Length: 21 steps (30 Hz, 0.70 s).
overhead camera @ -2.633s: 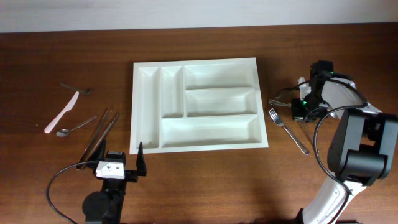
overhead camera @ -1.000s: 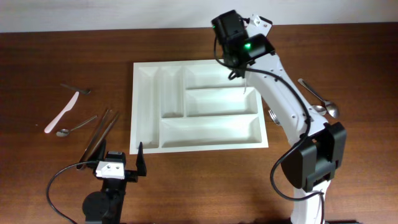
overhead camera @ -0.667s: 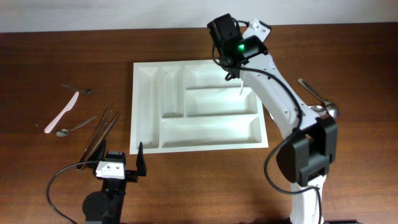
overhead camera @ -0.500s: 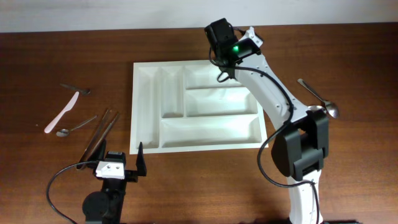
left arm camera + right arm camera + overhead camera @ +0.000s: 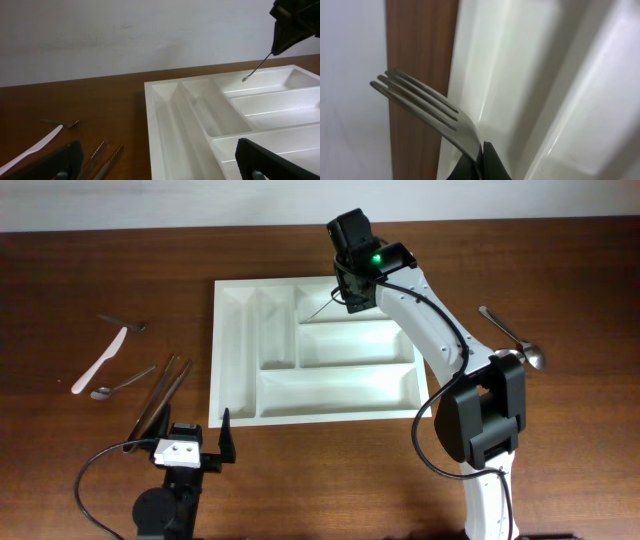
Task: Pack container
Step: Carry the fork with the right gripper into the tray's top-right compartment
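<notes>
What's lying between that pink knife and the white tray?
Between the knife and the tray lie a small spoon and two thin dark utensils, on the wood; the overhead view shows it.

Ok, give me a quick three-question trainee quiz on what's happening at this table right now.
1. What is the right hand holding? A spoon, B fork, C knife.
2. True or false: the long compartment of the tray nearest the robot holds a spoon.
3. Fill in: the left hand sits parked with its fingers ____.
Key: 1 B, the fork. 2 false. 3 open.
</notes>
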Each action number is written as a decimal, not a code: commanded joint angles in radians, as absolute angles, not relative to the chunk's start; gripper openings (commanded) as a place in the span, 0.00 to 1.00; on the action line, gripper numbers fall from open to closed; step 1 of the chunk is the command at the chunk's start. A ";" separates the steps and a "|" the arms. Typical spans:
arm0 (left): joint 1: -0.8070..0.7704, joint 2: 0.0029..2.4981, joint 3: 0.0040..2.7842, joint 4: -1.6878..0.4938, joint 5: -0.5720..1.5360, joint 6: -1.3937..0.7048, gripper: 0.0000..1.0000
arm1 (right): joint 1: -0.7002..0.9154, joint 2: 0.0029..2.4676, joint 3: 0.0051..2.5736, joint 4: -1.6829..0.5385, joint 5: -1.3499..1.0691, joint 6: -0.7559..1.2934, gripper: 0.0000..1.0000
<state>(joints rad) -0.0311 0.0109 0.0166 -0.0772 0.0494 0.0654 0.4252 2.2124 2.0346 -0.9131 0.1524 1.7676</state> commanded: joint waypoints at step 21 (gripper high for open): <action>-0.025 0.005 0.009 -0.075 0.057 0.084 0.99 | 0.374 2.300 1.992 -0.924 0.300 1.968 0.04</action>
